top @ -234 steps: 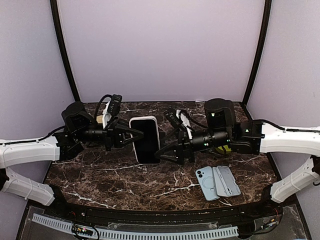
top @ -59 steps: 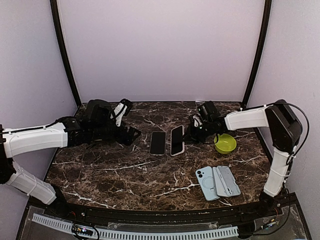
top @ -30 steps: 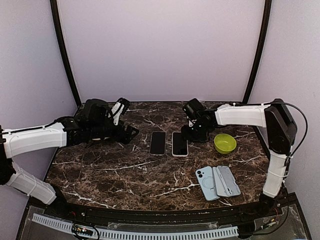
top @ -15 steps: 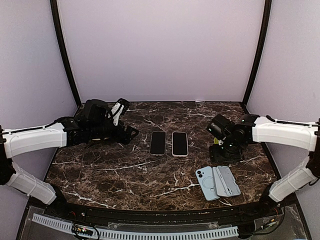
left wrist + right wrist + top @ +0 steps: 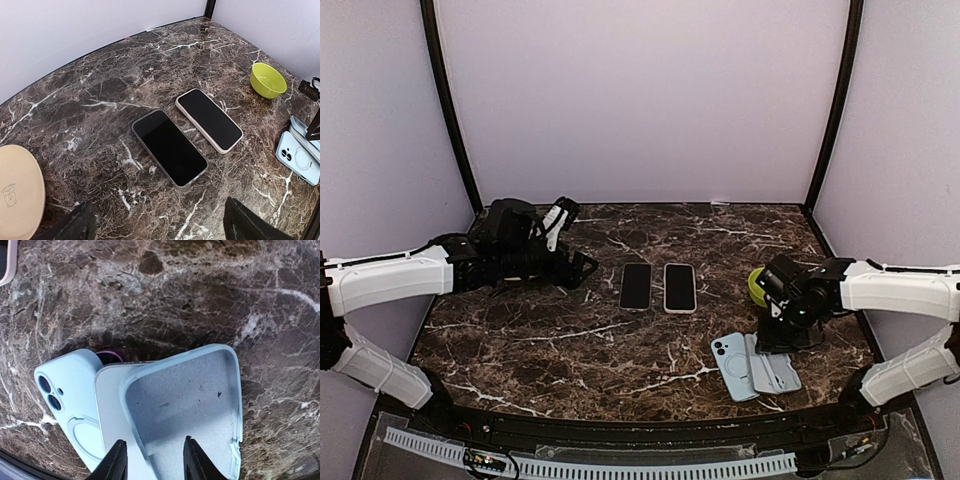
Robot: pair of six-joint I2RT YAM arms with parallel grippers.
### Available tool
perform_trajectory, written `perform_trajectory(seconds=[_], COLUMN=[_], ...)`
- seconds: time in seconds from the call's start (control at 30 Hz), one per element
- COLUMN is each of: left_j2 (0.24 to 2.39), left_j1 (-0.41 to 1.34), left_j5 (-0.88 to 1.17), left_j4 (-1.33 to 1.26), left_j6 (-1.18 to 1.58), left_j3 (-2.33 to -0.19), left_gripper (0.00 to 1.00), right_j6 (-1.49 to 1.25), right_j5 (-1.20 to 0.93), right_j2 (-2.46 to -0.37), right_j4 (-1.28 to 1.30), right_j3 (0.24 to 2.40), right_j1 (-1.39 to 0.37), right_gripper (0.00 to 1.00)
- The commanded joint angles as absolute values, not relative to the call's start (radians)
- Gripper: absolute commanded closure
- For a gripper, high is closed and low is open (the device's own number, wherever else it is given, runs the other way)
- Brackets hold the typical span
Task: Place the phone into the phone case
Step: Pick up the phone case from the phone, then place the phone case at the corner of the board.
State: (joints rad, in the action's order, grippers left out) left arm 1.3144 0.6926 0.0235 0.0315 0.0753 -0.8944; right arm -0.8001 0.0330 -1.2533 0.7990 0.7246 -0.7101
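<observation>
Two phones lie side by side mid-table, a dark-framed phone (image 5: pixel 635 286) (image 5: pixel 170 147) and a white-edged phone (image 5: pixel 680 287) (image 5: pixel 209 120), both screen up. Light blue phone cases (image 5: pixel 756 366) lie near the front right. One case (image 5: pixel 185 405) is hollow side up, overlapping another case (image 5: pixel 65 400) that lies back up. My right gripper (image 5: pixel 786 338) (image 5: pixel 155 462) hangs over the hollow case, jaws apart with its long rim between them and no grip showing. My left gripper (image 5: pixel 584 268) (image 5: pixel 160 227) is open and empty, left of the phones.
A green bowl (image 5: pixel 757 285) (image 5: pixel 268 80) sits behind the right arm. A beige plate (image 5: pixel 17 192) lies at the left by the left arm. Something purple (image 5: pixel 107 356) peeks out from under the cases.
My right arm has swung from beside the phones to the front right and down over the cases, its jaws narrowing. The left arm and both phones have not moved.
</observation>
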Motion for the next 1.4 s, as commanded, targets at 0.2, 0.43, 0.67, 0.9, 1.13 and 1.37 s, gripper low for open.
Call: perform_trajectory(seconds=[0.2,0.43,0.67,0.9,1.13,1.37], left_j2=[1.296,1.301,1.297,1.287,1.284,1.285], left_j1=[0.686,0.685,0.685,0.683,0.675,0.67], left_j5=[0.036,0.047,0.041,0.03,0.024,0.031], left_j4=[0.026,0.026,0.03,0.032,0.032,0.033], left_j6=[0.08,0.081,0.079,0.074,0.071,0.072], left_j3=[-0.885,-0.886,-0.888,-0.887,-0.887,-0.887], left_gripper=[0.09,0.09,0.09,0.09,0.09,0.09], right_j6=[-0.799,-0.828,-0.891,-0.819,-0.769,-0.737], right_j5=[-0.003,0.1,0.11,-0.025,-0.088,-0.176], right_j2=[-1.29,-1.289,-1.454,-1.75,-1.959,-2.002], right_j4=[0.764,0.883,0.813,0.698,0.676,0.622], right_j3=[0.713,0.917,1.126,1.327,1.492,1.523], right_j1=[-0.704,-0.749,-0.916,-1.053,-1.098,-1.111], right_gripper=[1.0,1.0,1.0,1.0,1.0,0.66])
